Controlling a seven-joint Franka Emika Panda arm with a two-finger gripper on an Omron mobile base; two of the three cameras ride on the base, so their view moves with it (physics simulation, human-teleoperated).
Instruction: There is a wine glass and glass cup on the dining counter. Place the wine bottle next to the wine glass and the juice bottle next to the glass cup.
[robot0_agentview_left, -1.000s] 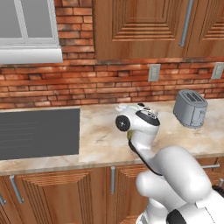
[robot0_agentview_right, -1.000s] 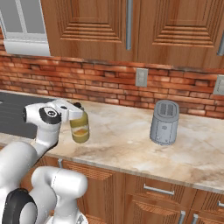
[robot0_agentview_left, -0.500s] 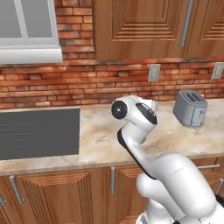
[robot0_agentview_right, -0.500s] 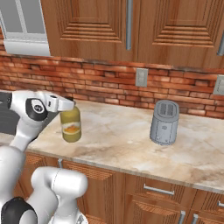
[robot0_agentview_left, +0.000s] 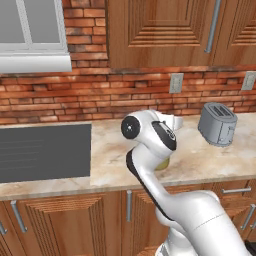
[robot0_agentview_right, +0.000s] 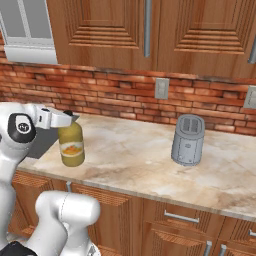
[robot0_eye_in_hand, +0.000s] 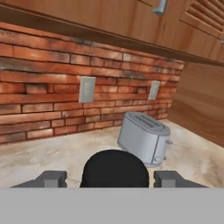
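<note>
One juice bottle (robot0_agentview_right: 71, 145), near the desk (robot0_agentview_right: 145, 165) front-left corner, gripped at its black cap (robot0_eye_in_hand: 115, 168) by the claw (robot0_agentview_right: 66, 120). One toaster (robot0_agentview_right: 188, 139) toward the back right. Two wall outlets (robot0_agentview_right: 161, 88).

2 base cams behind arm, L & R, share toaster (robot0_agentview_left: 217, 123); hand cam close, facing brick wall (robot0_eye_in_hand: 52, 109).

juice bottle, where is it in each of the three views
Left base view: juice bottle is mostly hidden behind the arm, a yellow sliver at centre.
Right base view: at left on the countertop, with the gripper at its neck.
Hand view: its black cap sits bottom centre between the fingertips.
Shared landmark: the grey toaster, to the bottle's right in all three views.
</note>
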